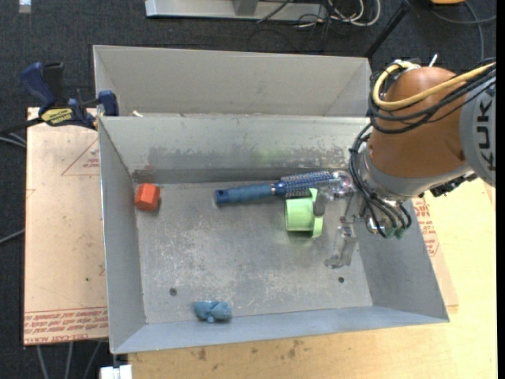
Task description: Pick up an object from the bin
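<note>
A robot arm with a rounded orange cover (414,125) and bundled cables at its wrist reaches from the right into a grey metal bin (126,235). Its pincer (342,253) hangs low towards the bin's right side. From where I stand, I cannot tell whether the pincer is spread or pressed together, and nothing is seen in its grip.

The nearest thing is a lime-green roll of tape-like material (301,214), lying just to the pincer's left, with one fingertip right at its right rim. Touching the roll's upper edge is a blue plastic hairbrush (260,192), its bristled head towards the arm and its handle pointing left along the back wall.

Well apart from these, a small orange block (147,197) sits by the left wall. A crumpled blue-grey lump (213,312) rests near the front edge.
</note>
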Robot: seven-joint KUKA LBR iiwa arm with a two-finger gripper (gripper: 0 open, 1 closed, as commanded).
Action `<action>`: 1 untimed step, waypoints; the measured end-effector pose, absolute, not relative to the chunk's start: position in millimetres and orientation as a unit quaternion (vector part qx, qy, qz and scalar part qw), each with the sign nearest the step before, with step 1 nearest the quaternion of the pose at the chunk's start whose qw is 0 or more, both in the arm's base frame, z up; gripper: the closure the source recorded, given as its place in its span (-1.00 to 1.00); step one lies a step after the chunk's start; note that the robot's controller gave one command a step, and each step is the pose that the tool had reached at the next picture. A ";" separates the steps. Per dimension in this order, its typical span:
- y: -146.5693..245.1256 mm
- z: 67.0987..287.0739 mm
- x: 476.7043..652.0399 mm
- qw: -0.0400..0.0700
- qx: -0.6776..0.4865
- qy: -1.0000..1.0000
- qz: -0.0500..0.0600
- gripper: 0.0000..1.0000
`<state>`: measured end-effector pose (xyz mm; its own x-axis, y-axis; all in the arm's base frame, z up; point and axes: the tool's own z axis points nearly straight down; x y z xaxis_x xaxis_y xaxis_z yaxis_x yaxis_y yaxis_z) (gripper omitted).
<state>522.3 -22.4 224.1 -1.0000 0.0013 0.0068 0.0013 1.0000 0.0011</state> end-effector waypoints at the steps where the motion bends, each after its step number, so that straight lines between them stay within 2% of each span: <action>1: 23.4 163.0 567.6 0.001 -0.074 -0.997 -0.001 -1.00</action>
<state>567.6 23.4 163.0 -0.9889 0.1484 0.0018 0.1484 0.9889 0.0024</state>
